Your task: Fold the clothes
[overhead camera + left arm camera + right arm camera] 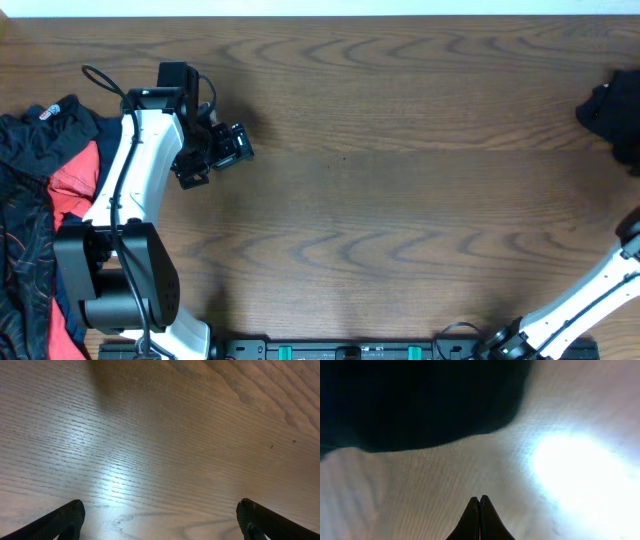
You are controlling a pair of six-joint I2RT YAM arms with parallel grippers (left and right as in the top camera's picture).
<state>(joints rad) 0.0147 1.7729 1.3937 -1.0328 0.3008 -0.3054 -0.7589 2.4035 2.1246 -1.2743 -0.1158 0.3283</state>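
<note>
Bench: we see a brown wood-grain bench (400, 210) from above.
Clothes: a pile of clothes (35, 210), black and red, lies at the bench's left edge; a separate black garment (612, 118) lies at the right edge, partly out of view.
Left hand: our left hand (159, 510) hovers over bare wood near the pile, fingers spread wide, holding nothing.
Right hand: our right hand (480, 507) has its fingers pressed together on nothing, near the black garment.
</note>
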